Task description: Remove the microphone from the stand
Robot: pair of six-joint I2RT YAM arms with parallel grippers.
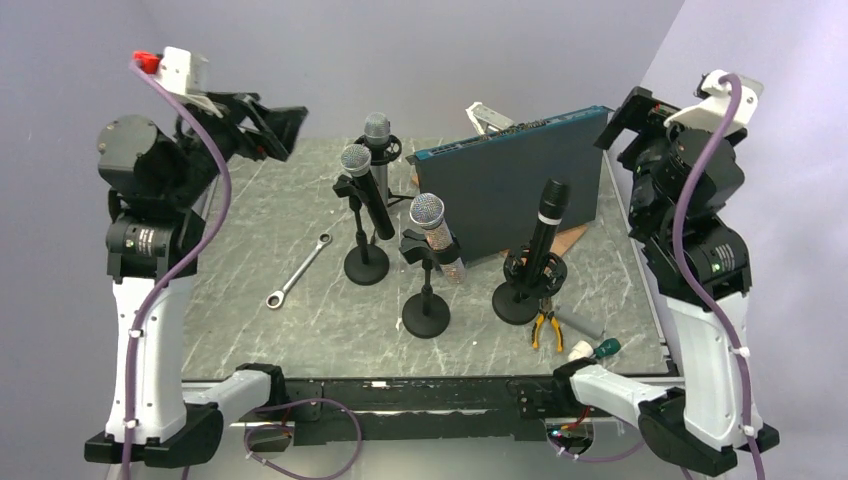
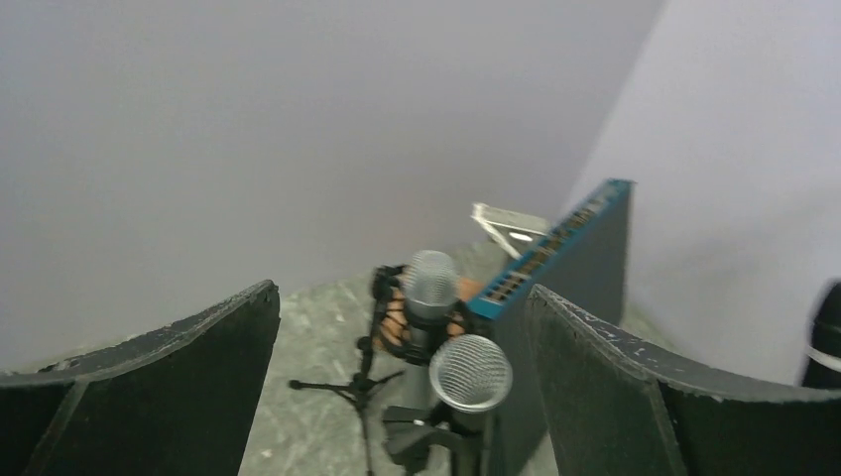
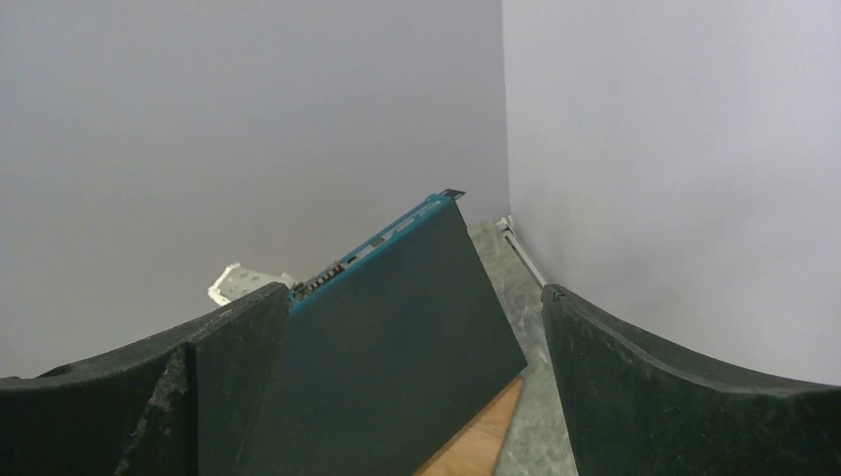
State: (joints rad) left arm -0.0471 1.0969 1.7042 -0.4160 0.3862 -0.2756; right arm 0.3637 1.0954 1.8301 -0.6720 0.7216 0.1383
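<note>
We are holding the left jaws and the right jaws spread wide, gripping nothing, up above the back corners of the desk point(image 1: 250, 330). Out between them four microphones are all sitting in their stands: a mesh-headed microphone point(image 1: 427, 212) mid-desk on a round-base stand point(image 1: 426, 318), a tilted microphone point(image 1: 356, 162) behind it, a rear microphone point(image 1: 376, 130) in a shock mount, and a black microphone point(image 1: 549, 212) to the right. A wrench point(image 1: 298, 270) is lying at the left — a blue box point(image 1: 520, 185) is leaning behind.
</note>
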